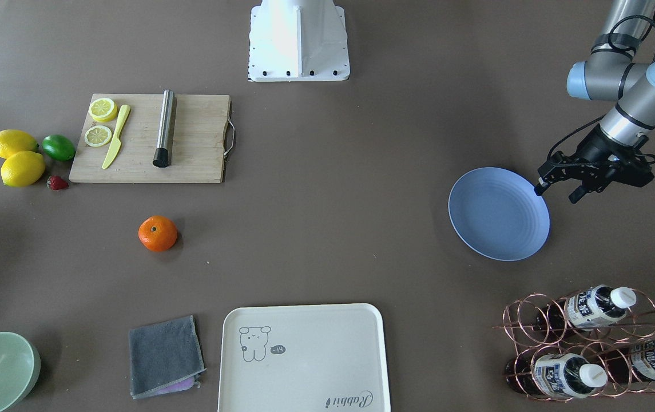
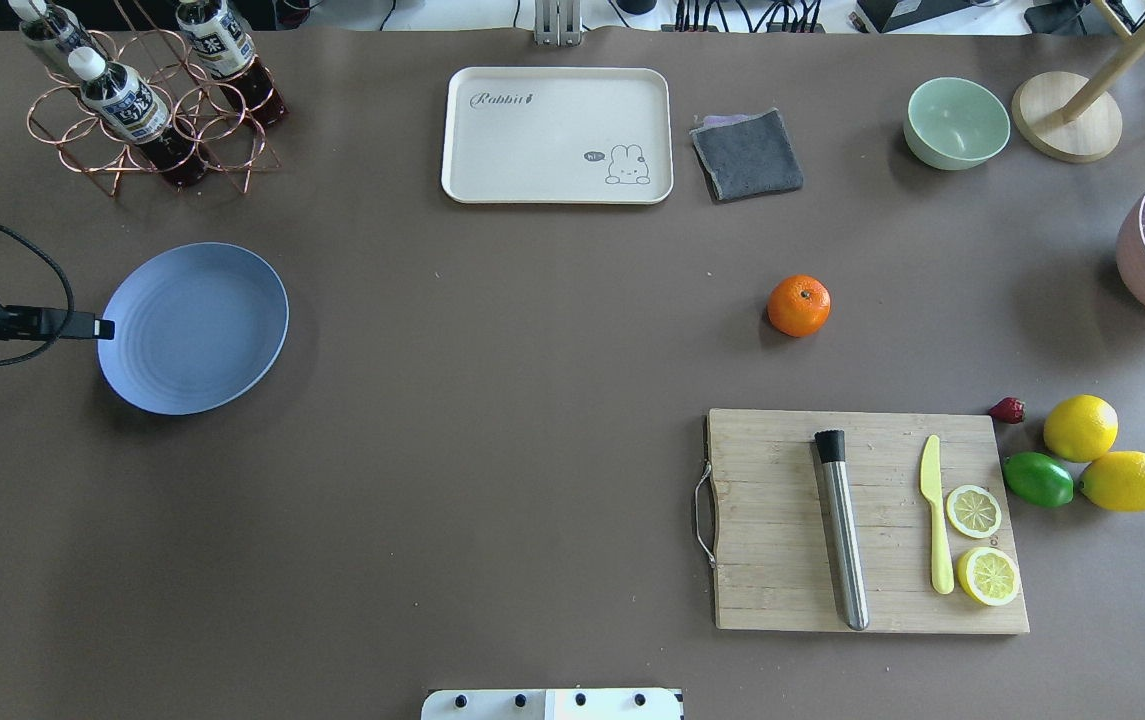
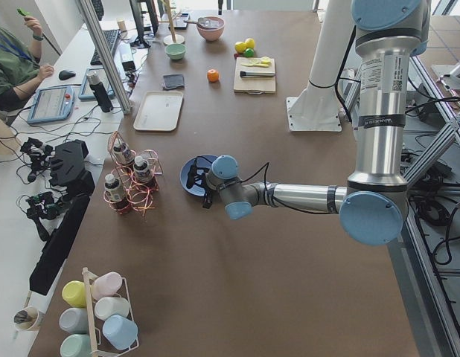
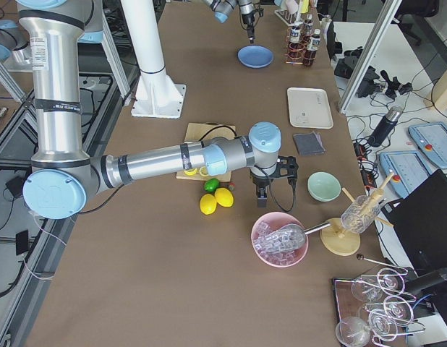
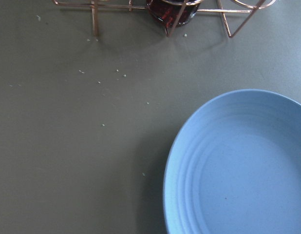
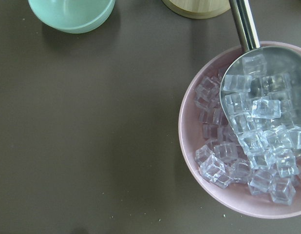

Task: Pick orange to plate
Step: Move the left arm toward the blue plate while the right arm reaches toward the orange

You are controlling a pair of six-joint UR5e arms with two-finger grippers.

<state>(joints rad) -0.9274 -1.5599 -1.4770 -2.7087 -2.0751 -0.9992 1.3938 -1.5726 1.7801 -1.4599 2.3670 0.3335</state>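
The orange point(image 1: 158, 233) sits alone on the brown table, in front of the cutting board, and shows in the overhead view too point(image 2: 799, 305). The pale blue plate point(image 1: 499, 213) lies empty far across the table point(image 2: 194, 327). My left gripper point(image 1: 557, 193) hovers at the plate's outer rim, open and holding nothing; its wrist view shows the plate point(image 5: 243, 165) below it. My right gripper point(image 4: 261, 194) appears only in the right side view, between the lemons and the ice bowl, far from the orange. It is open.
A cutting board point(image 2: 867, 520) carries a steel cylinder, a yellow knife and lemon slices. Two lemons, a lime point(image 2: 1038, 479) and a strawberry lie beside it. A cream tray point(image 2: 557, 135), grey cloth point(image 2: 747, 153), mint bowl point(image 2: 956, 122), pink ice bowl point(image 6: 248, 131) and bottle rack point(image 2: 147, 100) line the far side.
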